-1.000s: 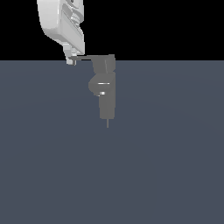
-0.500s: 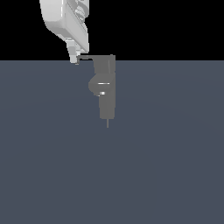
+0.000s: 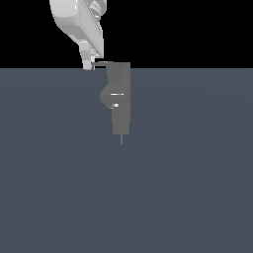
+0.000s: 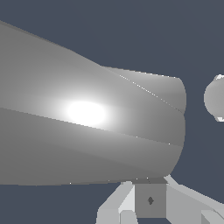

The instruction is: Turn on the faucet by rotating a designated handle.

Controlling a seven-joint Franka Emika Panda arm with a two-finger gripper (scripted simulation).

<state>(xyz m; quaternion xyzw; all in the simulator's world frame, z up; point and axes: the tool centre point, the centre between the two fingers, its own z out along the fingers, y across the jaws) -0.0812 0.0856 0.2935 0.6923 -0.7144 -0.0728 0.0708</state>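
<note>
A: Starting with the faucet (image 3: 120, 99). It's a matte grey upright body near the middle of the exterior view, a bit toward that view's left, its top at the line where the dark slate floor (image 3: 188, 188) meets the black background. Bulge on the exterior view's left side, two small white highlights there, thin pin under the base.

B: Handle?

A: The handle (image 3: 101, 63) is a thin dark lever sticking out level from the top of the body toward the exterior view's left. Short from this angle, only a sliver shows.

B: And the gripper?

A: The gripper (image 3: 89, 65) comes down from above at a tilt, glossy white, its tip right at the outer end of the handle. Looks touching or just beside; can't tell which.

B: Spread or pinching?

A: Can't tell. In the exterior view the fingers merge into one white stub. The wrist view is mostly filled by a big grey rounded shape (image 4: 87, 127), very close, with a bright glare spot. Pale finger parts (image 4: 183, 203) show at the edge flanking a small grey block (image 4: 150, 200), but the gap isn't readable.

B: Anything else?

A: Rounded grey piece (image 4: 215, 98) at the wrist view's edge, cut off.
</note>
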